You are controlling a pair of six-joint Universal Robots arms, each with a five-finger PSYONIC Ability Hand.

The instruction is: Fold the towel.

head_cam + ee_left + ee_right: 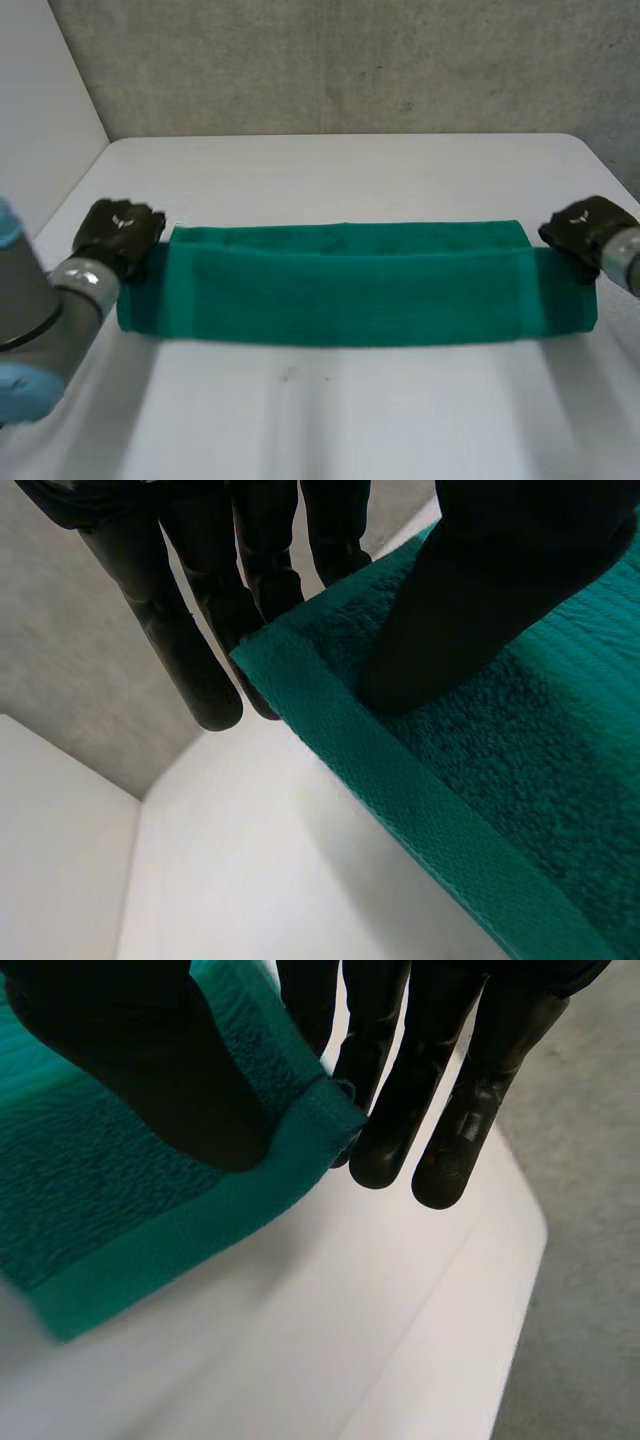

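Note:
A green towel (pixel 350 285) lies across the white table (pixel 340 420) as a long band, its near layer held up and being folded over toward the back. My left hand (pixel 118 232) is at the towel's left corner. In the left wrist view its thumb (pixel 480 590) presses on top of the towel (pixel 520 780) and its fingers (pixel 190 630) reach under the hem, pinching it. My right hand (pixel 585 230) is at the right corner. There the thumb (pixel 150 1050) sits on the towel (pixel 90 1190) with the fingers (pixel 480 1080) behind the corner, pinching it.
A grey wall (pixel 340 60) stands behind the table and a white panel (pixel 40 110) at its left. The table's right edge (pixel 615 170) runs close to my right hand. Bare tabletop lies in front of and behind the towel.

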